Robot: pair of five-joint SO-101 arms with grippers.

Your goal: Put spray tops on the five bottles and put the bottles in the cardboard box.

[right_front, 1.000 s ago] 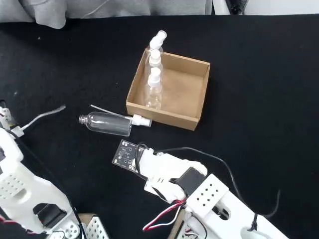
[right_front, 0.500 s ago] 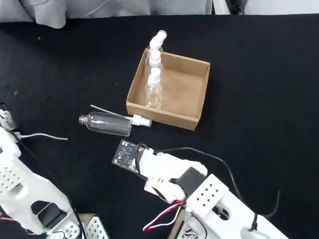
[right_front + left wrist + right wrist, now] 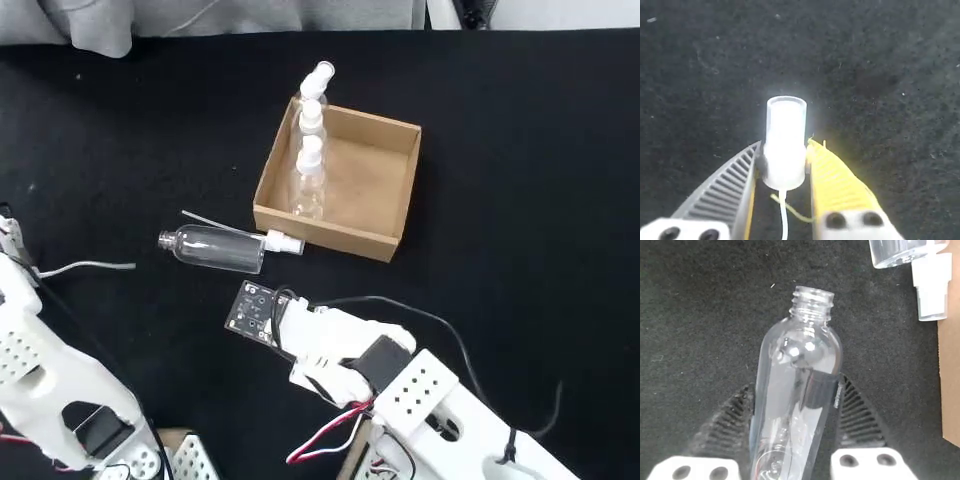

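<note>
— What do we hold, close in?
— Our left pincer pinches a spray top. Our right pincer pinches an uncapped bottle.
— And farther out?
— A second bottle lies on the counter just beside the box, and we see three capped bottles along one wall of that box.

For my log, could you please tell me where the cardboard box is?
In the high view, the cardboard box sits near the centre, beyond the lying bottle and loose spray top.

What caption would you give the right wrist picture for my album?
Right gripper shut on an open-necked clear bottle, black table behind it.
</note>
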